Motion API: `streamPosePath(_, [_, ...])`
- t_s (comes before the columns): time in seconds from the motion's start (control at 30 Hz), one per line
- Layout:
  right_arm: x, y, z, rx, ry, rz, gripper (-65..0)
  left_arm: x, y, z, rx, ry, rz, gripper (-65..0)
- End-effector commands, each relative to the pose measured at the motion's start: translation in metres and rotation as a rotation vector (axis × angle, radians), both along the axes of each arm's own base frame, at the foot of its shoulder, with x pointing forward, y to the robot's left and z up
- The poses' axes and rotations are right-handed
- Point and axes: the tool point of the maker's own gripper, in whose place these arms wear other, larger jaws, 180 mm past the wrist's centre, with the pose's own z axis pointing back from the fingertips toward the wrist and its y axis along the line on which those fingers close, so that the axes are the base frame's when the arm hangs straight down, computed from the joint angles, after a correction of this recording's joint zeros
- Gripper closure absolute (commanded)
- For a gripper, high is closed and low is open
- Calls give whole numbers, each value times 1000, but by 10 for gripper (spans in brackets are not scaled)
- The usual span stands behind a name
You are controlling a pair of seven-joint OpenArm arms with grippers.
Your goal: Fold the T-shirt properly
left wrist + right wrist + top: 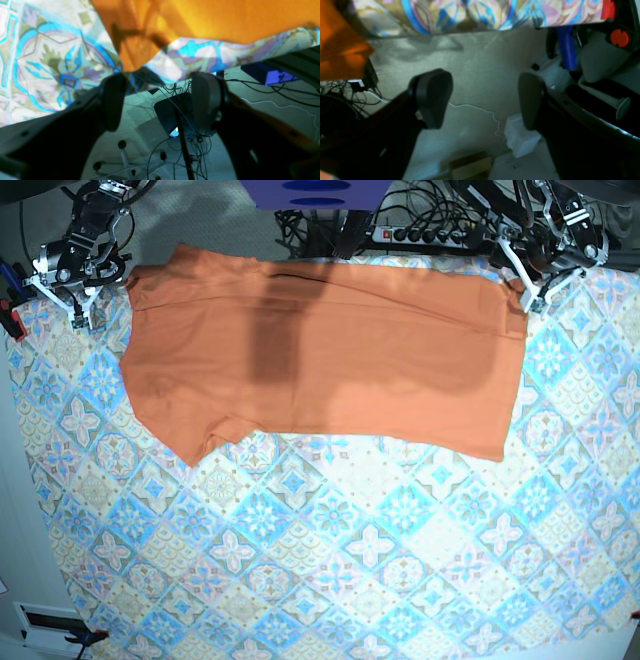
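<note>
The orange T-shirt [320, 350] lies spread flat across the far half of the table, and its long fold runs left to right. My left gripper [540, 283] hangs open at the shirt's far right corner. In the left wrist view that gripper [160, 100] holds nothing, and a corner of the T-shirt [200, 20] ends just above one of its fingers [113, 100]. My right gripper [76, 302] stands open beside the shirt's far left corner. In the right wrist view this gripper [481, 100] is over the floor, with the T-shirt [337, 50] at the frame's left.
The blue-and-cream tablecloth [330, 560] covers the table. A power strip with cables [440, 225] and a blue box [315, 192] sit behind the far edge. Below the table's edge are a chair base [125, 160], a white box [520, 137] and a cardboard box [470, 165].
</note>
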Motion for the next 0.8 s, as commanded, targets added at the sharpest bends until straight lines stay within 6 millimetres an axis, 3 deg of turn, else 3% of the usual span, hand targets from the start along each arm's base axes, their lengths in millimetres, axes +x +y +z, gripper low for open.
streamPosePath(0.0, [4,-8,9,-31,-16,0,-432,-19,2,-8,13,67,9,-412])
streamPosePath(0.3, [4,-9,10,-35,-15,0,-432,-31,4,-7,20,88,4,-412])
streamPosePath(0.6, [3,-9,9,-32,-12,-1,-432,-44,8,13,68,76,-37,-412])
streamPosePath(0.77, [3,-9,9,-32,-12,-1,-432,-47,8,14,72,84,-40,-412])
